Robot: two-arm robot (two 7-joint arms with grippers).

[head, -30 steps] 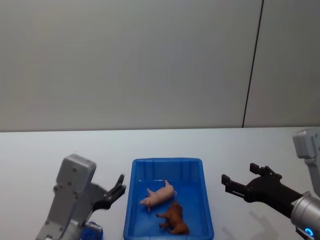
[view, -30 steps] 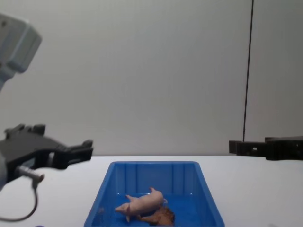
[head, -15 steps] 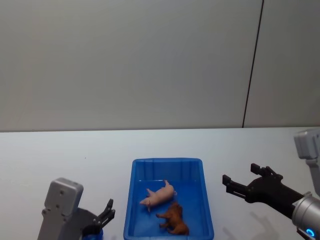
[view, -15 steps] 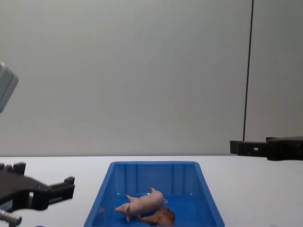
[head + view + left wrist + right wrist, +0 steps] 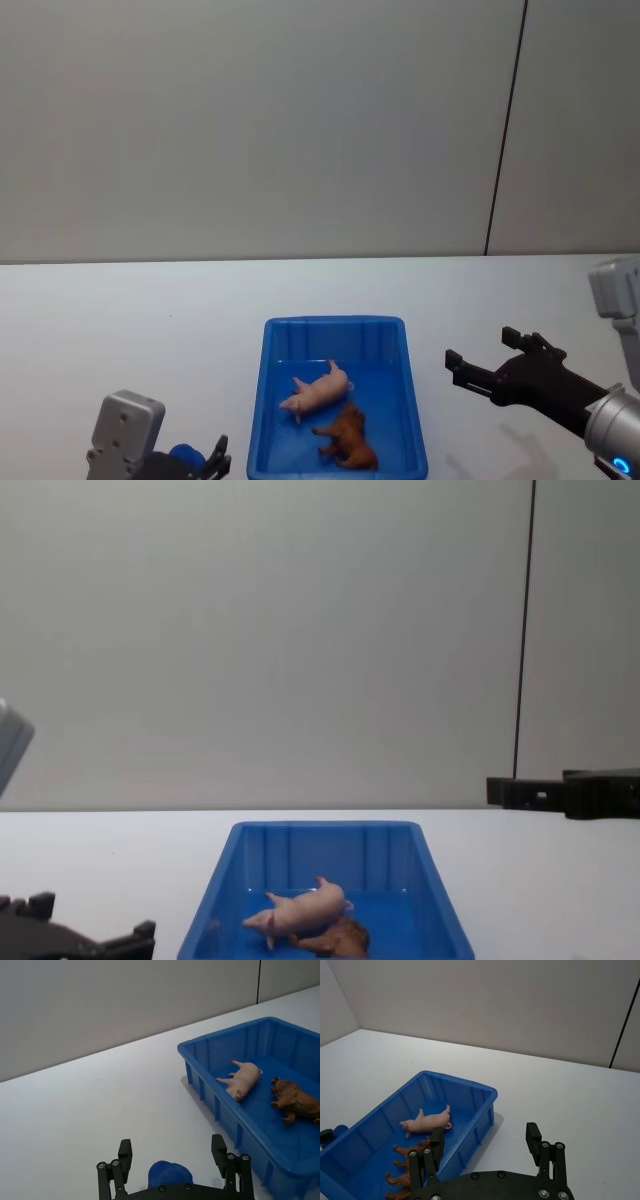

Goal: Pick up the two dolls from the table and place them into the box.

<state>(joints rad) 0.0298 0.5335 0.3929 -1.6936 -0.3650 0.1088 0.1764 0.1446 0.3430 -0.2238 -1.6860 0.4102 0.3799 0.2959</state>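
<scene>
Inside the box (image 5: 338, 332), both dolls are lying on the blue floor: the pink pig (image 5: 318, 390) is resting on its side near the middle, and the brown dog (image 5: 347, 437) is lying just beside it, toward the near end, with the two close together or touching. The box is sitting on the table (image 5: 130, 310), centred before the robot. To its right, well apart from the rim and raised above the tabletop, the right gripper (image 5: 483, 362) is hovering with its fingers spread and nothing between them. To the box's left, low near the front edge of the table, the left gripper (image 5: 173, 1157) is hanging with its fingers likewise apart and empty, clear of the box wall and of both dolls.
</scene>
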